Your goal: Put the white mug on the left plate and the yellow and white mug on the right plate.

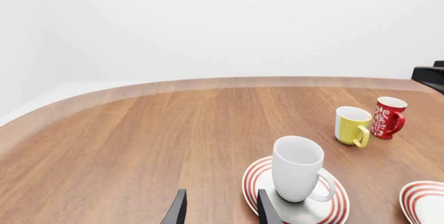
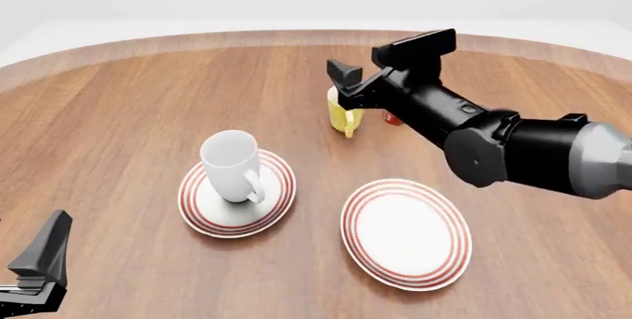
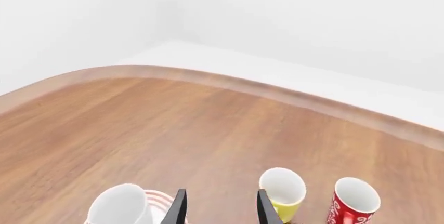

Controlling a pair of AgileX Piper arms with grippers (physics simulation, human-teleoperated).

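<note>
The white mug (image 2: pixel 232 163) stands upright on the left plate (image 2: pixel 197 208), also seen as white mug (image 1: pixel 298 168) on the left plate (image 1: pixel 251 180). The right plate (image 2: pixel 406 232) lies bare. Farther back stands the yellow and white mug (image 2: pixel 345 117), partly hidden behind my right gripper (image 2: pixel 351 88). In the right wrist view the right gripper (image 3: pixel 222 209) is open and holds nothing, with the yellow and white mug (image 3: pixel 283 192) just outside one finger (image 3: pixel 265 208). My left gripper (image 1: pixel 222 211) is open and holds nothing, near the left plate's edge.
A red-and-white patterned cup (image 1: pixel 387 117) stands right beside the yellow mug; the right arm (image 2: pixel 513 145) mostly hides that cup in the front view. The left arm (image 2: pixel 41 263) shows only at the near left corner. The table's curved far edge (image 1: pixel 229 81) runs behind the cups.
</note>
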